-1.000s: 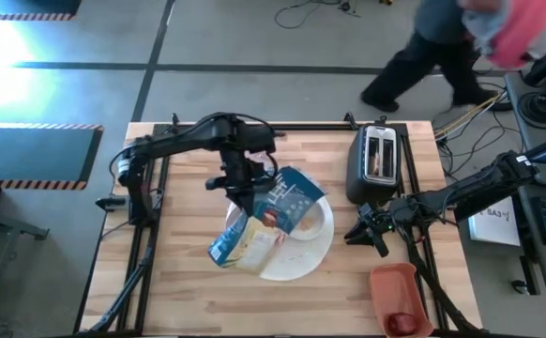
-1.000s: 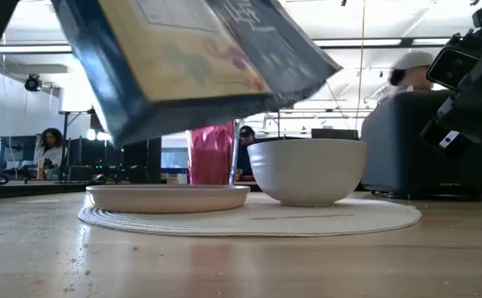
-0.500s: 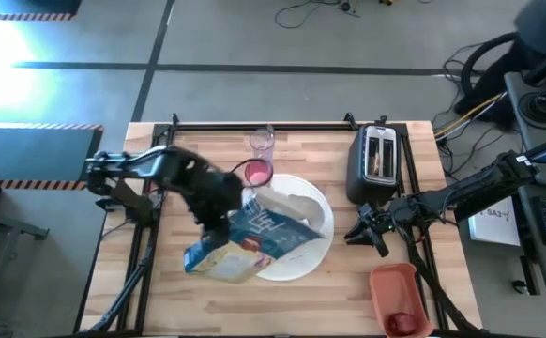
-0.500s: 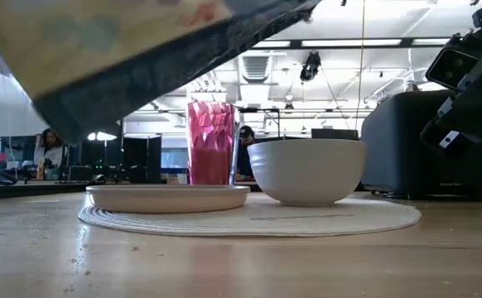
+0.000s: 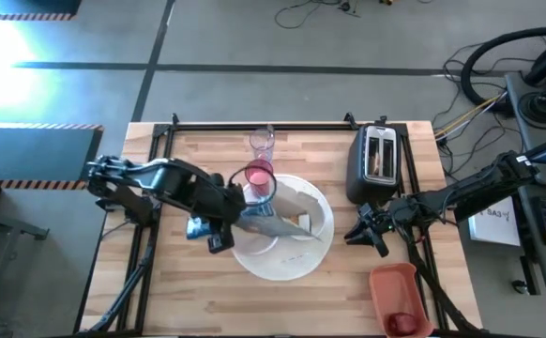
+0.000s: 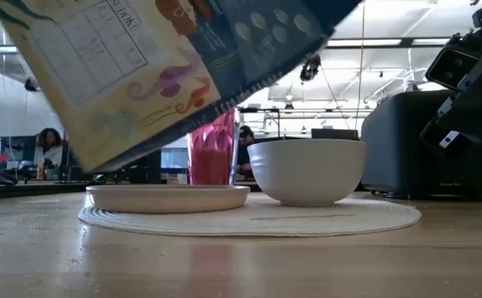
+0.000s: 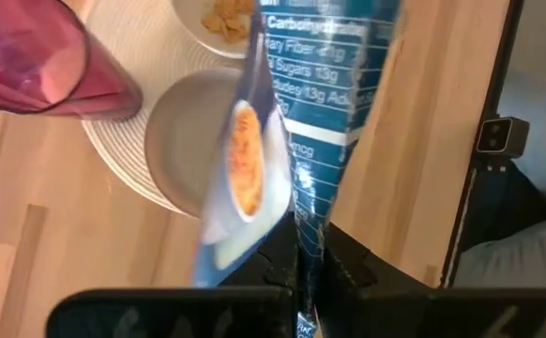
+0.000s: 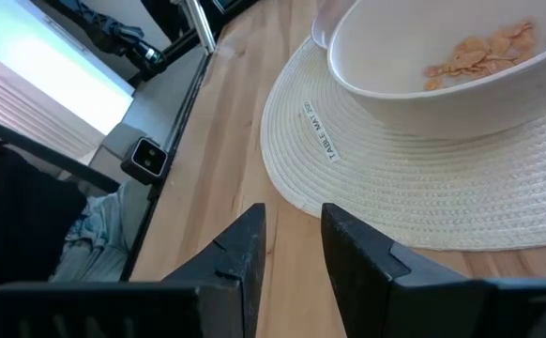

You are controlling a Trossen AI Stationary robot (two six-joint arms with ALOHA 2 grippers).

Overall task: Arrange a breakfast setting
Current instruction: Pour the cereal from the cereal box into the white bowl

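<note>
A tilted cereal box [image 5: 254, 214] hangs over the bowl [image 6: 307, 170], blocking it from above; the table's near side [image 5: 207, 300] is free.

We see the cereal box [image 6: 175, 74] cut off by the low view's top edge, hiding part of the pink tumbler [image 6: 216, 153]. In the left wrist view it covers part of the smaller pale plate [image 7: 184, 141].
</note>
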